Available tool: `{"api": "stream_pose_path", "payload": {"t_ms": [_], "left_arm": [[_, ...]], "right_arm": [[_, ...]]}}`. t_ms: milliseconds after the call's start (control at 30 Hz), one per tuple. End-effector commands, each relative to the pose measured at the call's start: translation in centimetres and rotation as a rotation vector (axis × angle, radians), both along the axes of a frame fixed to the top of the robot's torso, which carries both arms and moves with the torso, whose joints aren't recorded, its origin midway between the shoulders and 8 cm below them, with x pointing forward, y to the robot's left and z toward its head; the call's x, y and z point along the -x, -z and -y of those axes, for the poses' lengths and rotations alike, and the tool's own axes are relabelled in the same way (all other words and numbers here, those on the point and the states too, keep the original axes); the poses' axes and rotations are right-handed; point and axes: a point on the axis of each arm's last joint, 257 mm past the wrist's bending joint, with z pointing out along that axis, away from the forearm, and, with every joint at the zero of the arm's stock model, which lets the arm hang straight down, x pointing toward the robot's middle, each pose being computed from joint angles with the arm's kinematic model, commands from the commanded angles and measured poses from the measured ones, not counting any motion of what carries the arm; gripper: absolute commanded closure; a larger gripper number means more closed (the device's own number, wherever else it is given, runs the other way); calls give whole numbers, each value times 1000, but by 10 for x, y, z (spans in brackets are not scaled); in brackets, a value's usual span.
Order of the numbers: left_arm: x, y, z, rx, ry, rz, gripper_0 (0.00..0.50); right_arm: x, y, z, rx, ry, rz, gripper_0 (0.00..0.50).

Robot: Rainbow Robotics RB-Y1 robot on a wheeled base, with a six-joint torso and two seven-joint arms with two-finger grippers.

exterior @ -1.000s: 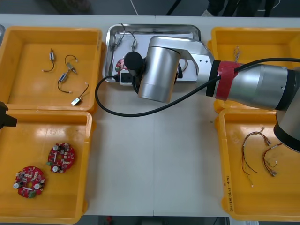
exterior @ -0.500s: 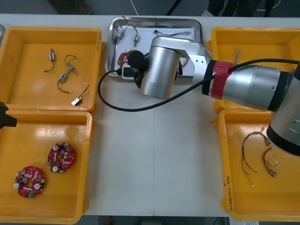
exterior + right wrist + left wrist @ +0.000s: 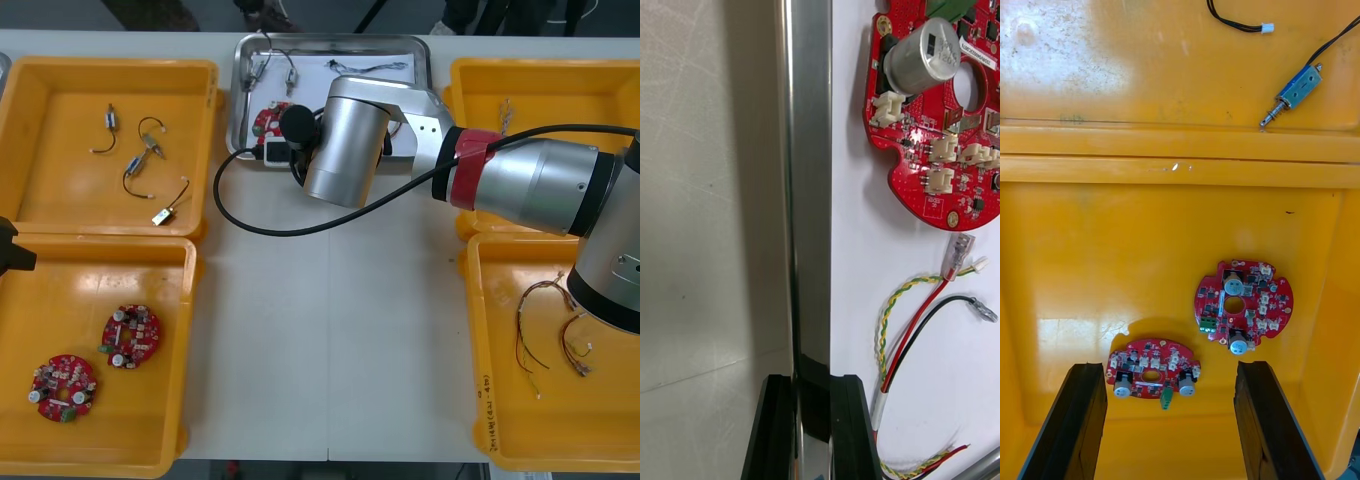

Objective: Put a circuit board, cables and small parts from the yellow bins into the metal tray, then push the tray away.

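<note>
Metal tray [image 3: 240, 110] sits far across the table between yellow bins [image 3: 100, 270], holding a circuit board [image 3: 932, 172] and cables [image 3: 882, 341]; right gripper [image 3: 811, 379] clamps its rim, left gripper [image 3: 1169, 366] spread above two binned boards [image 3: 1244, 307]

Right arm [image 3: 530, 185]: silver-grey metal, my thick rounded segments.
Wrist housing [image 3: 345, 140]: brushed silver cylinder on a pale bracket with small dark screw holes.
Band [image 3: 470, 168]: red, wrapped round my forearm.
Cable [image 3: 260, 225]: single, black, running in a long loop off the wrist.
Right fingers [image 3: 777, 431]: mine, black, flat-faced, square-cornered.
Left fingers [image 3: 1075, 420]: black, matte, flat bars.
</note>
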Motion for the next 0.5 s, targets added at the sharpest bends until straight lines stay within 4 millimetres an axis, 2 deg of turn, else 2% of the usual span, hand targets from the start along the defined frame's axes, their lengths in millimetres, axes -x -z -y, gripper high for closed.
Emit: {"api": "stream_pose_path", "payload": {"t_ms": [33,67,100,133,367,500], "left_arm": [[7,5,8,-34,89,-8,0],[7,5,8,-34,89,-8,0],[7,5,8,-34,89,-8,0],[7,5,8,-34,89,-8,0],[7,5,8,-34,89,-8,0],[7,5,8,-34,89,-8,0]], "right_arm": [[-8,-41,-28,-9,-59,62,263],[-8,-41,-28,-9,-59,62,139],[-8,-41,-27,-8,-58,64,83],[-8,-41,-28,-9,-59,62,2],[-5,-45,-27,-1,-52,57,0],[7,-48,-27,-18,-16,9,0]]}}
